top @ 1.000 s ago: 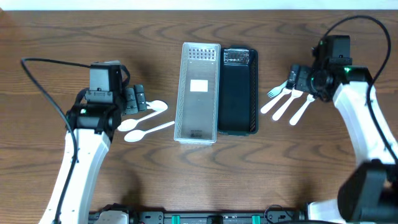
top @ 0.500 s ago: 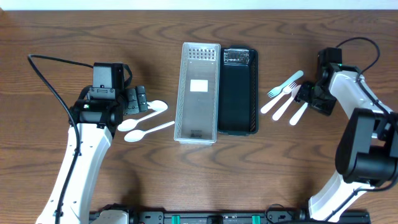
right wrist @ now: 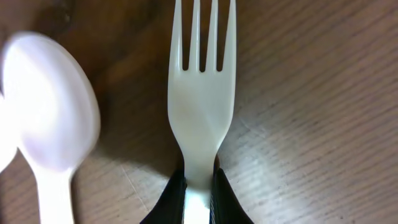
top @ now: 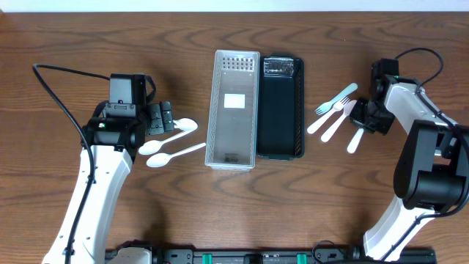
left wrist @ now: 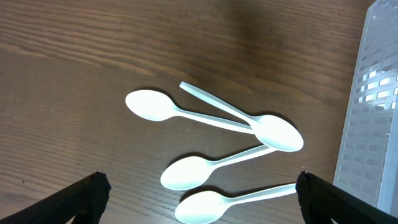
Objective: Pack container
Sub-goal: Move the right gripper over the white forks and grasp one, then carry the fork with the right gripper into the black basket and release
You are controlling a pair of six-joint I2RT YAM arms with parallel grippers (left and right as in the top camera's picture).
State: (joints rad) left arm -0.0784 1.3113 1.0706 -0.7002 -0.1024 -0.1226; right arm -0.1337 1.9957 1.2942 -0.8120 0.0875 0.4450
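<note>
Right claw is clamped on the handle of one white plastic fork, right of the containers. One blurred white spoon bowl lies just beside it. Left claw is spread wide above four white plastic spoons on the wooden desk. One clear perforated plastic bin and one black plastic tray sit side by side mid-desk.

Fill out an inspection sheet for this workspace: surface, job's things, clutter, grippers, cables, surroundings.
Surface: brown wood-grain table.
Job's things: clear perforated container, no cutlery in it, side by side with a black tray; four white spoons lie to its left, forks to its right.
Clutter: nothing seen.
Grippers: left gripper open above the spoons; right gripper shut on the handle of a white fork.
Cables: black cable loops off the left arm, a second cable arcs over the right arm; neither touches the cutlery.
Surroundings: pale strip beyond the far table edge.
</note>
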